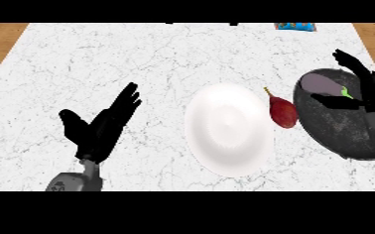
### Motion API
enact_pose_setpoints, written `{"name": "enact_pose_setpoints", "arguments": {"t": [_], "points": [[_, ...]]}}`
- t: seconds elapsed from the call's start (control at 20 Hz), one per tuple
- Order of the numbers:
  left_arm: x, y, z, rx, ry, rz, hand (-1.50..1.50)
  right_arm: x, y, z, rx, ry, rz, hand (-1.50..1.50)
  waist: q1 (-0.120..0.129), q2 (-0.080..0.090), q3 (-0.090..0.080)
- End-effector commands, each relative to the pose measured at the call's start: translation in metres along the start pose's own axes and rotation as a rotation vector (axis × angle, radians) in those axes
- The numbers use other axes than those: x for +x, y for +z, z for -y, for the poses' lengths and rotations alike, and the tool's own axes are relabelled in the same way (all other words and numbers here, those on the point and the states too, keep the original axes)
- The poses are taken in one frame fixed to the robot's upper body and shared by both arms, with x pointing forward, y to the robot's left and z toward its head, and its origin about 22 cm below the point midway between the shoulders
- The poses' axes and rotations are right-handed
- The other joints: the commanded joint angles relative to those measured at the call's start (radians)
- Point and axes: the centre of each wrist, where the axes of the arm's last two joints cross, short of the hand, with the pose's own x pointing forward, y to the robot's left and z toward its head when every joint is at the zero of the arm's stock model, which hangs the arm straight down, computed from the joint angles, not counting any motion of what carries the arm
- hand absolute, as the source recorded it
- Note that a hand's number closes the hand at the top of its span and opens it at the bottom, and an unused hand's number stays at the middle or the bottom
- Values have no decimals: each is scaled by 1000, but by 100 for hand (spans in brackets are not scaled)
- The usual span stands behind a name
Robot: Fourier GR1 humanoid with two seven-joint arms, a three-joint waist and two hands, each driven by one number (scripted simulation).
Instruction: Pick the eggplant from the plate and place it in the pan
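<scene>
While the left hand [102,126] rests open at the lower left of the counter [110,64], fingers straight and angled up-right and holding nothing, we log the layout from left to right. The white plate [228,129] sits at centre and carries nothing. Just beside its right rim lies a dark red, pear-shaped fruit [283,111] with a thin stem pointing up-left; we judge it a distractor. Further right is the dark pan [341,124], cut by the view's edge. Inside its upper part lies the eggplant [322,85], purple-grey, with a green cap at its right end; its long axis runs roughly left-right, tilting down to the right. The right hand [355,72] is directly over it, thumb below and fingers above, spread open about the cap end. Whether contact remains, we cannot tell. We judge placement nearly complete; the next move calls for lifting the open fingers clear.
</scene>
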Motion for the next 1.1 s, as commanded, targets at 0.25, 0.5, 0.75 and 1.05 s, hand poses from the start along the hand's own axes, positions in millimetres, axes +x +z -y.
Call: {"name": "enact_pose_setpoints", "arguments": {"t": [0.25,0.5,0.75,1.05], "points": [[-3,4,-3,1,-9,1,0,-25,21,67,15,-347,-77,-150,1,2,2],[3,-2,-10,11,-4,7,0,-39,44,98,142,-431,-65,-150,-3,2,3],[-1,1,-6,-8,32,-3,0,-45,64,137,193,-467,-18,-150,-2,2,5],[3,-3,3,-7,6,-2,0,-50,80,155,233,-478,3,-150,-14,-1,6]]}}
